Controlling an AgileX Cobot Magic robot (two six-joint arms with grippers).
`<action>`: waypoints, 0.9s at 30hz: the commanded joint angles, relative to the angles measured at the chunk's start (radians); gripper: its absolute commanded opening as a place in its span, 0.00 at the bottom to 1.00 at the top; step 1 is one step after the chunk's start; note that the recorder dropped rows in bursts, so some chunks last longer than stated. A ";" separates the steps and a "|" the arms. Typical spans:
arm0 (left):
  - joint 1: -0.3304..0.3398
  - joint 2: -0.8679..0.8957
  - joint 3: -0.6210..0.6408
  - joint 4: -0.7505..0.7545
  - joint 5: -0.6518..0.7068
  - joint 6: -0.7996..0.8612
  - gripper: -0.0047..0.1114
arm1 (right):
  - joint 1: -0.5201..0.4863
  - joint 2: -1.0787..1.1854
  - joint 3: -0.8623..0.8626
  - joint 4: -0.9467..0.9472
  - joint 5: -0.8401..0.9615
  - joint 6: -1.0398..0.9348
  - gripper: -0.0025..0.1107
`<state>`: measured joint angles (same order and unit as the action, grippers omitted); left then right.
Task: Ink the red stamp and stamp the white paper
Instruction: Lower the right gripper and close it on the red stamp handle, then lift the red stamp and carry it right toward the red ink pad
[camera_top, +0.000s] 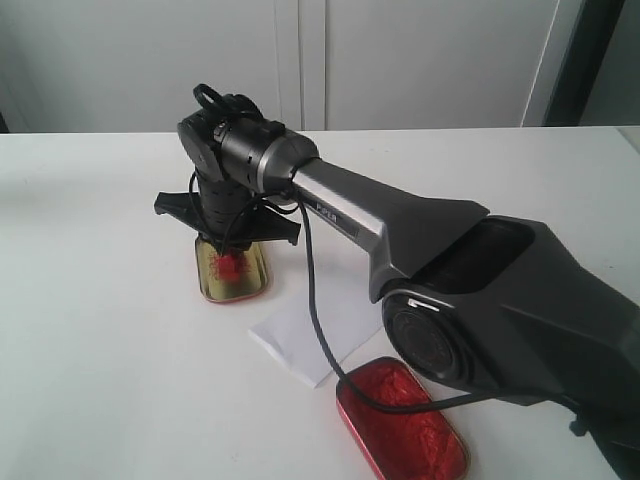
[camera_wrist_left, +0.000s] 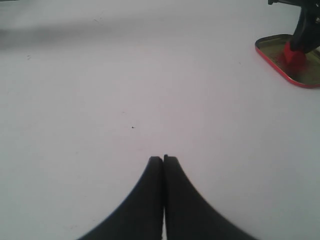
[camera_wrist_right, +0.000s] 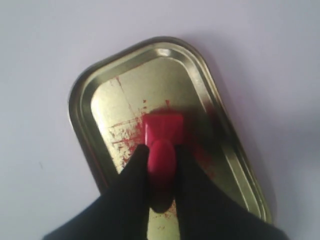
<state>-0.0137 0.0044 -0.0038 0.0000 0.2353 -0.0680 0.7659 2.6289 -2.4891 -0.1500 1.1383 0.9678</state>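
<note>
- your right claw (camera_wrist_right: 161, 149) points straight down into the gold tin (camera_wrist_right: 150, 70). its two fingers press against either side of the red stamp (camera_wrist_right: 162, 131)'s knob, so it reads as a narrow grip on the handle.
- the red stamp stands directly under that claw, and its square base seems to rest on the tin's smeared floor. holding the knob from above keeps the face level and the fingers out of the ink.
- the white paper (camera_top: 300, 335) lies near the claw, toward the arm's base. the oblong tin of red paste (camera_top: 405, 430) sits beyond the paper.
- your left claw (camera_wrist_left: 163, 159) is pinched together on nothing over bare table (camera_wrist_left: 100, 100), with the gold tin well ahead of it, so it looks parked clear.
- my read: the stamp needs red paste next, then the paper.
</note>
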 joint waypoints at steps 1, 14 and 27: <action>0.001 -0.004 0.004 0.000 -0.003 -0.002 0.04 | 0.001 -0.029 -0.004 -0.009 0.022 -0.001 0.02; 0.001 -0.004 0.004 0.000 -0.003 -0.002 0.04 | 0.001 -0.089 -0.004 -0.018 0.083 -0.131 0.02; 0.001 -0.004 0.004 0.000 -0.003 -0.002 0.04 | 0.001 -0.169 -0.002 0.038 0.083 -0.312 0.02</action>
<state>-0.0137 0.0044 -0.0038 0.0000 0.2353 -0.0680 0.7677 2.4871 -2.4891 -0.1325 1.2206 0.7033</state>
